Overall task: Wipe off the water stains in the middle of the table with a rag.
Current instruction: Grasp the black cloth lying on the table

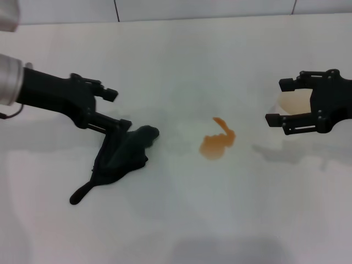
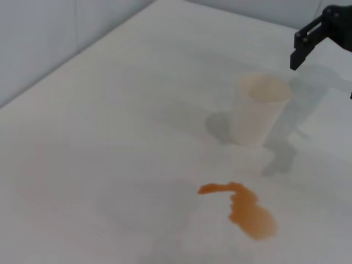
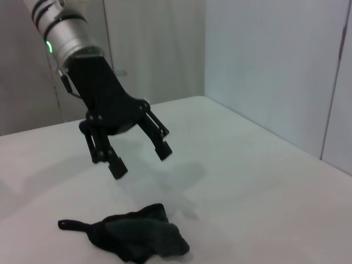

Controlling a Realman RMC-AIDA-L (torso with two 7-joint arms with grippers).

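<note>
We look down on the table (image 1: 181, 220), a plain white glossy surface that carries soft grey shadows of our arms. Nearest to us on our left lies the rag (image 1: 118, 159), a crumpled dark cloth flat on the tabletop; its long axis runs diagonally, with the narrow tail corner pointing toward us and to our left and the bunched end pointing away toward the table's middle. Our left gripper (image 1: 118, 110) hangs just above the rag's far end, fingers spread wide and holding nothing, clear of the cloth in the right wrist view. At the middle of the table sit the water stains (image 1: 216, 143), an orange-brown blotch with a thin tail reaching away from us, well apart from the rag. Farther right, our right gripper (image 1: 278, 102) hovers above the surface with its fingers open and empty. Just behind it stands a white paper cup (image 2: 258, 110), upright, with a faint tan tint inside. Beyond the far table edge rise pale wall panels (image 1: 203, 8).
</note>
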